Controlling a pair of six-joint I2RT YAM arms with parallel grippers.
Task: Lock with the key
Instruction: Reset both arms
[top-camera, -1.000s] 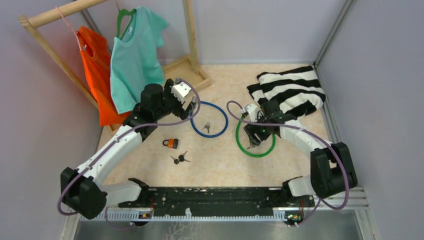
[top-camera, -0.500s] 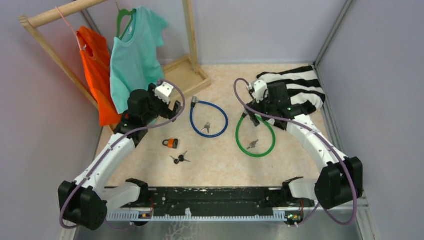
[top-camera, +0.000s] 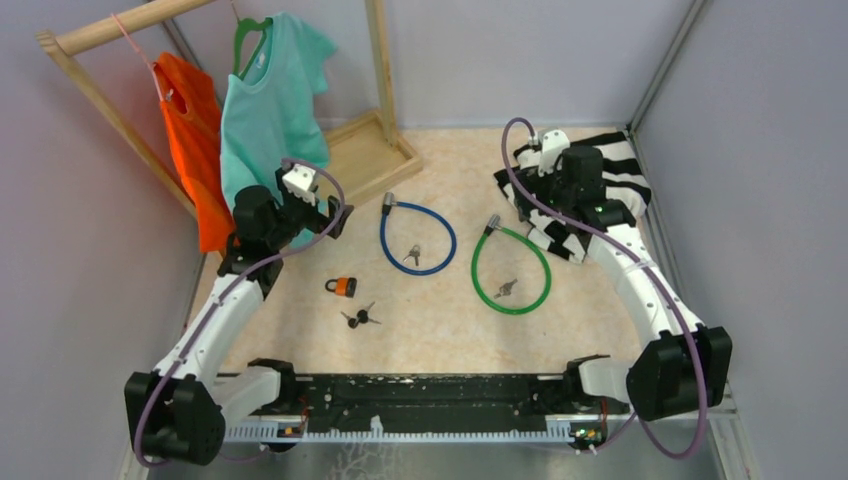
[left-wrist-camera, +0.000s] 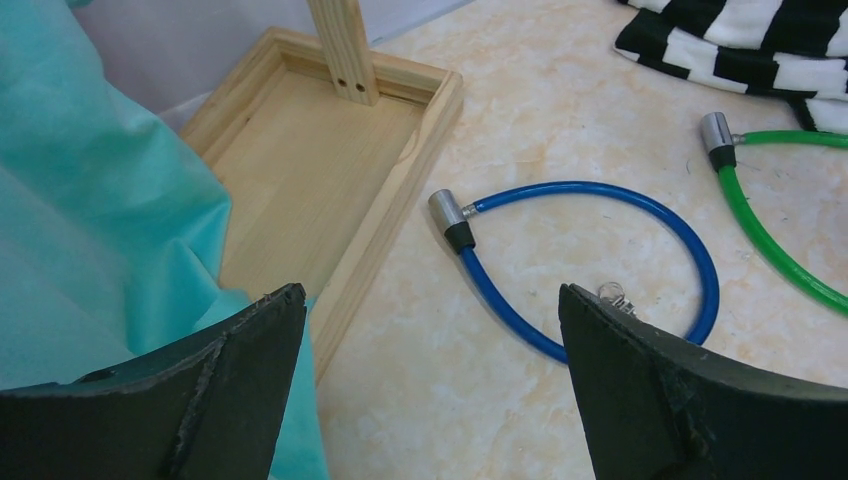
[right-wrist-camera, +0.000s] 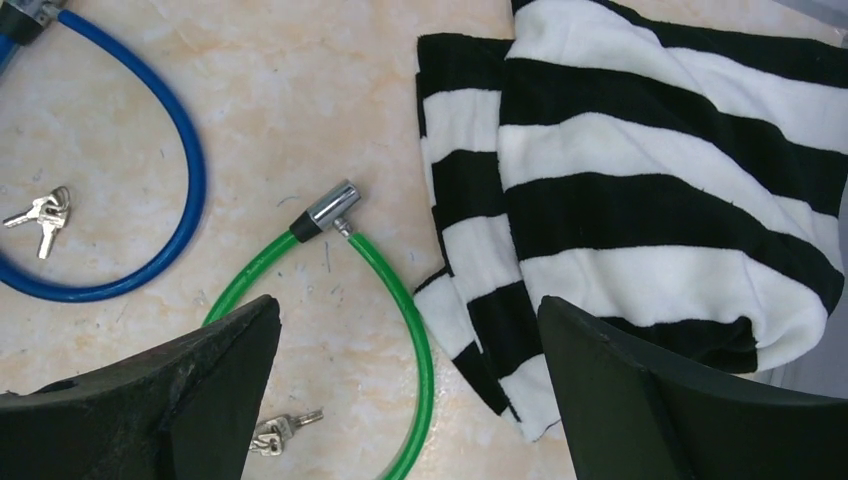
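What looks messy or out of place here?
The black-and-white striped cloth lies rumpled in the far right corner, while the orange top and teal T-shirt hang on the wooden rack. Nothing looks spilled or broken.

Left cable lock (left-wrist-camera: 580, 186) lies beside right cable lock (right-wrist-camera: 390, 280); before them sits the padlock (top-camera: 342, 287), seemingly near loose keys (top-camera: 360, 318).

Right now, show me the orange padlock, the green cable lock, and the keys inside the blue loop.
orange padlock (top-camera: 344, 287), top view, on its orange body.
green cable lock (right-wrist-camera: 328, 210), right wrist view, on its metal head.
keys (right-wrist-camera: 41, 216), right wrist view, middle of the bunch.
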